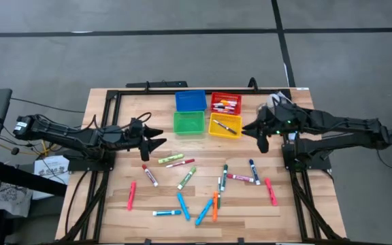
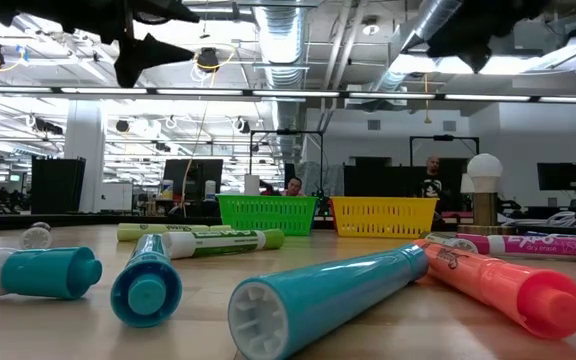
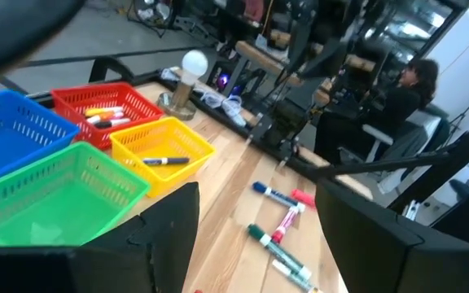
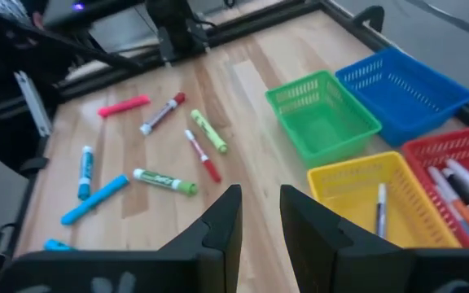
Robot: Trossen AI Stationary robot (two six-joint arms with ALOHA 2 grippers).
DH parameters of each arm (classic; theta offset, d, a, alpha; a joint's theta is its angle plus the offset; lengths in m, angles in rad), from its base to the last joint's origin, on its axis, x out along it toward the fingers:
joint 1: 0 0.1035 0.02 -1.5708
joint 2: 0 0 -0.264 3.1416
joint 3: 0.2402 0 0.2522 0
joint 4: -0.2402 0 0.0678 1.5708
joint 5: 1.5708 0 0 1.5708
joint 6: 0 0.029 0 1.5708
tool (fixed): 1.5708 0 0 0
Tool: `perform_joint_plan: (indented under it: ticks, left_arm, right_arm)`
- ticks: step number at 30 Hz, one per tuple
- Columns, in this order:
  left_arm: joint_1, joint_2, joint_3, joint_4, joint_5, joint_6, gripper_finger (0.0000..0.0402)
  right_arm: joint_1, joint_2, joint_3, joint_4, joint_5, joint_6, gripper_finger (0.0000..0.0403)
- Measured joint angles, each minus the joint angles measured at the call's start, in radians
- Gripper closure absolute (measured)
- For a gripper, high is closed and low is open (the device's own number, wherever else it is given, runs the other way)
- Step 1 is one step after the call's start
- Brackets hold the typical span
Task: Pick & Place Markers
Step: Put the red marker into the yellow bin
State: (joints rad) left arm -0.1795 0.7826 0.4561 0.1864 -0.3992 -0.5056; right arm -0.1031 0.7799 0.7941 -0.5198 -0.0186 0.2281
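Note:
Several markers (image 1: 186,178) with pink, red, green, blue and orange caps lie scattered flat on the near half of the wooden table (image 1: 107,204). More markers lie in the red bin (image 1: 225,103), and a black-capped one (image 1: 227,126) lies in the yellow bin (image 1: 224,126). My left gripper (image 1: 158,137) hovers open left of the green bin (image 1: 188,123), with nothing between its fingers (image 3: 169,232). My right gripper (image 1: 252,131) hangs above the table just right of the yellow bin. Its fingers (image 4: 222,220) stand a narrow gap apart with nothing between them.
A blue bin (image 1: 190,101) sits behind the green one, and the four bins form a square at the table's far middle. A black frame (image 1: 107,102) runs along the table's edges. People sit in the room beyond the table (image 2: 430,175).

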Motion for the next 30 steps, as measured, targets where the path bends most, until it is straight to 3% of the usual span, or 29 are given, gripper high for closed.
perform_joint_plan:
  ticks: [12, 19, 26, 30]
  left_arm:
    - [0.0, 0.014, 0.002, 0.085, 0.086, -0.033, 0.0156]
    - [0.0, 0.171, 0.106, 0.079, 0.181, 0.003, 0.0156]
    - [0.038, 0.394, 0.328, -0.193, 0.317, -0.034, 0.0156]
    - [0.078, 0.498, 0.392, -0.336, 0.426, -0.094, 0.0156]
  right_arm:
    - [0.011, -0.299, -0.23, 0.118, -0.002, 0.112, 0.0327]
    - [0.01, -0.477, -0.298, 0.14, -0.001, 0.175, 0.0327]
    - [0.01, -0.606, -0.343, 0.165, 0.019, 0.184, 0.0327]
    - [0.01, -0.639, -0.343, 0.159, 0.025, 0.183, 0.0327]
